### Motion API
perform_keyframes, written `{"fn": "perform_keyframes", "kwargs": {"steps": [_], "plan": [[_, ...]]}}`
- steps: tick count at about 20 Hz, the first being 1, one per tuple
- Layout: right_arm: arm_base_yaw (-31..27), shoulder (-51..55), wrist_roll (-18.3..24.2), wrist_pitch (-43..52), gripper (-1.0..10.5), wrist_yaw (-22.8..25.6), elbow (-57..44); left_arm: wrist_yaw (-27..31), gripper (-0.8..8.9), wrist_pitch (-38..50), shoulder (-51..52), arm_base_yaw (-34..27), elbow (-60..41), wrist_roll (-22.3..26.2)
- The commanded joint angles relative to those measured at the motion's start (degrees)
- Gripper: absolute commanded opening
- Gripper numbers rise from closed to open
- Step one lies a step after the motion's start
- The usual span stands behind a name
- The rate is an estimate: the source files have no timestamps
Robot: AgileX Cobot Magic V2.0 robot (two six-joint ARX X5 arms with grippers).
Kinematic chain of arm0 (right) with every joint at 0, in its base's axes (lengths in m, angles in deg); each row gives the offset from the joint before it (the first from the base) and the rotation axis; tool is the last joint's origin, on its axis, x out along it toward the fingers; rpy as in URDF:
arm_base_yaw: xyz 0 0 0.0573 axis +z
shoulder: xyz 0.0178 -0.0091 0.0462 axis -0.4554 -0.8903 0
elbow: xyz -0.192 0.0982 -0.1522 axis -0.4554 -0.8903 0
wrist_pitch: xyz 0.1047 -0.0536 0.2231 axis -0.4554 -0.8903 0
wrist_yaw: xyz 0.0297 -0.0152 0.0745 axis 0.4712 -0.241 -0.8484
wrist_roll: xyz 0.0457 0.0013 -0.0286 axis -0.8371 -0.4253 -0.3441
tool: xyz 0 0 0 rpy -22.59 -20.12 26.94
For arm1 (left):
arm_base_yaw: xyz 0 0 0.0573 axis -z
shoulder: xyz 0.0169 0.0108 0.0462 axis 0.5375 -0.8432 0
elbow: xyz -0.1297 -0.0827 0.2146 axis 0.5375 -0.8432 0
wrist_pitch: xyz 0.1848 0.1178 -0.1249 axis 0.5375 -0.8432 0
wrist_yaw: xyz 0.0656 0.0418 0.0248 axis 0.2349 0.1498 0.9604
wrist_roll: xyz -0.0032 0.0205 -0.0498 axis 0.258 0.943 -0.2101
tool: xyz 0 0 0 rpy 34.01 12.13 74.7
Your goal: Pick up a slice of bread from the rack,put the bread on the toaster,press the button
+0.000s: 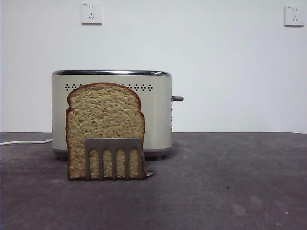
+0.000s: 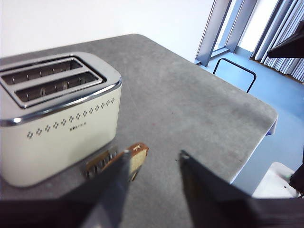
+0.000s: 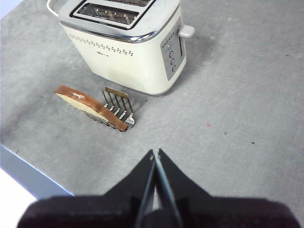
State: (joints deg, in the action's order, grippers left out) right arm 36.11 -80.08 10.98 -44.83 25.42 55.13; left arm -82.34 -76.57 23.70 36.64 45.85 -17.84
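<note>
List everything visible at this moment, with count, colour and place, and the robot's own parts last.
slice of bread: one, tan-brown with darker crust, standing upright in the rack in front of the toaster.
rack: one, grey metal, on the table in front of the toaster.
toaster: one, cream-white with chrome top rim, on the table behind the rack; both slots look empty in the wrist views.
button: one, grey lever knob, sticking out from the toaster's narrow end.
cable: one, white, on the table beside the toaster.
wall sockets: two, white, high on the wall.
table: one, grey.
left hand: black, jaws apart, above the table near the rack.
right hand: black, jaws together, above the table, holding nothing.
</note>
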Motion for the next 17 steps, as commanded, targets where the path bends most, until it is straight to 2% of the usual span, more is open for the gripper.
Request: {"fn": "perform_keyframes", "kwargs": {"steps": [1,6,12,17], "plan": [[0.22,0.11,0.44,0.2,-0.1,-0.09,-0.04,-0.11,5.98,2.1,-0.61,1.51,0.2,1.49],[0.24,-0.44,0.44,0.17,-0.1,-0.11,-0.04,1.84,5.98,0.24,-8.85,8.72,5.88,10.1],[0.24,-1.29,0.44,0.17,-0.1,-0.11,-0.04,15.8,5.97,-6.34,-25.46,23.65,16.13,22.03],[0.87,-2.51,0.44,0.15,-0.1,-0.11,-0.04,28.24,5.97,-6.21,-38.82,33.44,17.81,31.04]]}}
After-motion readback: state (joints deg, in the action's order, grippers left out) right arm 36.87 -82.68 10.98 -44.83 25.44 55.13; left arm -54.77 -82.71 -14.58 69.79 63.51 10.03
